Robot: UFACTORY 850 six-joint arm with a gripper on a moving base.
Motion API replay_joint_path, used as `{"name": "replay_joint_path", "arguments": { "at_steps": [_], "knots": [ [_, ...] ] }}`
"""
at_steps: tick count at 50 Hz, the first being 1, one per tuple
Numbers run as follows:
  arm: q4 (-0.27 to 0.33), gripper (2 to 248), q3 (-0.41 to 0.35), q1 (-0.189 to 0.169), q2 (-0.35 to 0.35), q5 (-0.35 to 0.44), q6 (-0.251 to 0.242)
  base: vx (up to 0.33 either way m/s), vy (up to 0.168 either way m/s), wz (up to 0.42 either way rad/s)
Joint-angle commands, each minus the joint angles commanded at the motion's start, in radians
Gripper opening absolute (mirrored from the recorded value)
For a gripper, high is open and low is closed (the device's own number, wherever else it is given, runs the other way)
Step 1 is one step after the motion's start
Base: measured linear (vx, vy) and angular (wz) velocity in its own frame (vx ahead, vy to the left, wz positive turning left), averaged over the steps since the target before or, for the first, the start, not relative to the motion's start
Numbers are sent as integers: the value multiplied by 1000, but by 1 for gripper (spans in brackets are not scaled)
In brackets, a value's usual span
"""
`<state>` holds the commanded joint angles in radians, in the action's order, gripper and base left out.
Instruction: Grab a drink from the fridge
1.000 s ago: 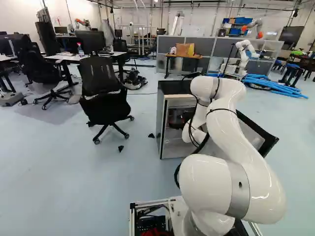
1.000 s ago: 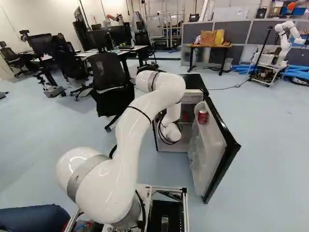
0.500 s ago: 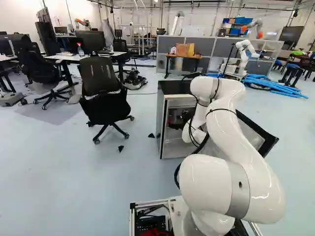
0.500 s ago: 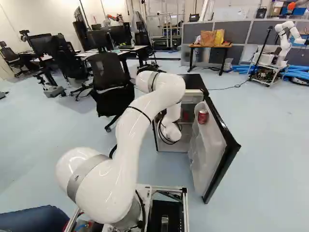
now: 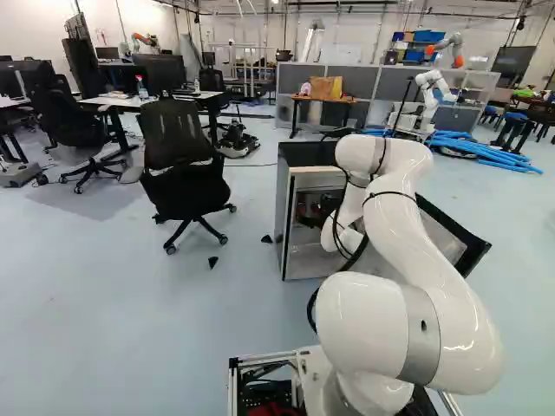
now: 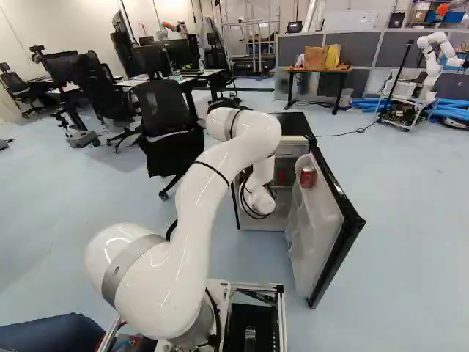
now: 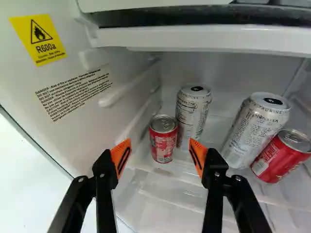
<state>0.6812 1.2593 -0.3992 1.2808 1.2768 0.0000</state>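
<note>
In the left base view my gripper (image 5: 326, 206) shows as a dark shape inside the open fridge (image 5: 279, 221), mostly behind my arm. From the wrist, the gripper (image 7: 160, 158) stands open, its orange pads on either side of a small red can (image 7: 163, 141) just ahead, with a gap on both sides. A tall silver can (image 7: 192, 114) is upright behind that can. Farther over, another silver can (image 7: 255, 128) and a second red can (image 7: 282, 155) both look tilted.
A white shelf edge (image 7: 204, 38) spans above the cans, and the fridge's side wall (image 7: 73, 97) is close beside one finger. The open fridge door (image 6: 322, 227) carries a red can (image 6: 308, 177). An office chair (image 5: 182, 165) and another robot (image 6: 432, 62) stand farther off.
The dark gripper parts inside the fridge look slightly different in the left base view, with more red showing there. Arm and base show no visible move.
</note>
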Motion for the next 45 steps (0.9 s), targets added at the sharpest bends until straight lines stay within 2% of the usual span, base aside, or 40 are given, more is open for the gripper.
{"name": "replay_joint_path", "arguments": {
  "at_steps": [17, 22, 23, 28, 29, 45],
  "knots": [
    [0, 179, 0, 0, 0, 0, 0, 0, 0, 0],
    [0, 174, 0, 0, 0, 0, 0, 0, 0, 0],
    [0, 160, 0, 0, 0, 0, 0, 0, 0, 0],
    [0, 160, 0, 0, 0, 0, 0, 0, 0, 0],
    [0, 150, 0, 0, 0, 0, 0, 0, 0, 0],
    [0, 152, 1, 0, 0, -1, 0, 0, 0, 0]
  ]
}}
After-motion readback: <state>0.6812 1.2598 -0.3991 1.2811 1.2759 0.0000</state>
